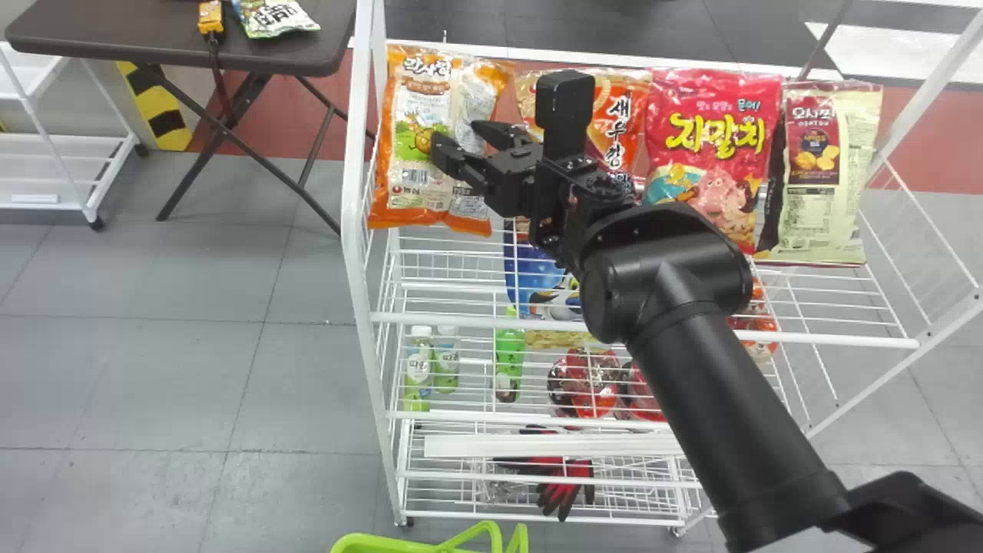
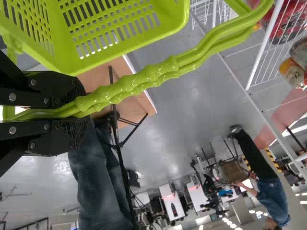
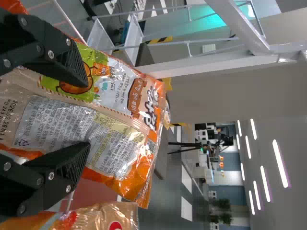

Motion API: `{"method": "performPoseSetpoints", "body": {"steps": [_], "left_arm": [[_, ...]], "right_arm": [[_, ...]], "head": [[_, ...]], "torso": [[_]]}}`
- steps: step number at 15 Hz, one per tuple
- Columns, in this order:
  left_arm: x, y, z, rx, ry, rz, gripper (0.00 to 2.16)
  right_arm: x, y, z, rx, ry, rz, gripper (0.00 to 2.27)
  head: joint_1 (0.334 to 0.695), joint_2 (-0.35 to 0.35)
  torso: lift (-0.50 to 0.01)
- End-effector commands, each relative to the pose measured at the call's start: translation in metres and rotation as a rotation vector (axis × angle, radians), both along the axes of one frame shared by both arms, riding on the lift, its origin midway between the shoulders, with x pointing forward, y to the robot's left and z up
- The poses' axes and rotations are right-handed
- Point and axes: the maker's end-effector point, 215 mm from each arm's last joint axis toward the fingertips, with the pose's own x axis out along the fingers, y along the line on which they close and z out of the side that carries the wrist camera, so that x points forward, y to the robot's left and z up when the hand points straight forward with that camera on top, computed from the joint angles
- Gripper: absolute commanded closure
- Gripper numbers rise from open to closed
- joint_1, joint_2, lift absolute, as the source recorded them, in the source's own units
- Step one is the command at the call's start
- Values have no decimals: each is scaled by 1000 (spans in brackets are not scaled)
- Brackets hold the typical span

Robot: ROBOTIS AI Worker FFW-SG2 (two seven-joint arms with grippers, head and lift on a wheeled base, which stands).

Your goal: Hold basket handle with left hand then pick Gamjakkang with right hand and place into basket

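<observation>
head view shows the orange and white shiny plastic bag of gamjakkang standing at the left end of the top shelf of the white wire rack. the black two-fingered right pincer is at the bag, by the side nearer the next snack, an orange and tan shrimp snack bag.

the right pincer's two fingers are wide apart and not clamped on anything. in the right wrist view one finger is over the part with the potato picture, and the other is low down by the side with the small words. i cannot tell if the tips touch the bag.

the black left pincer is clamped on the bumpy lime green plastic handle of the lime green plastic basket.

the job now looks like getting a good hold of the bag. it would be best to line up the middle of the bag between both fingers, go in a bit deeper, then squeeze softly. too hard could crush the snacks, and a tiny pinch might slip. lift it straight up, clear of the next bag, and keep the basket steady.
</observation>
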Motion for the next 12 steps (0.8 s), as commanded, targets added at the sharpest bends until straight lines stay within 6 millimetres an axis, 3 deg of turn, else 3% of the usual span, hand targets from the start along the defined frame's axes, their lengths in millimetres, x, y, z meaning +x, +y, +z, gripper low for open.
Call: {"method": "performPoseSetpoints", "body": {"steps": [1, 7, 12], "left_arm": [[0, 0, 0, 0, 1, 0, 2138], [-1, 0, -1, 2, 0, -3, 2138], [-7, -6, 0, 12, 4, -23, 2135]], "right_arm": [[-10, 14, 2, -8, -18, 9, 2246], [-36, 25, 30, 11, -76, -20, 2246], [-90, 51, 41, 84, 24, 24, 2246]], "head": [[695, -73], [695, -43], [695, -31]], "torso": [[-19], [-19], [-19]]}}
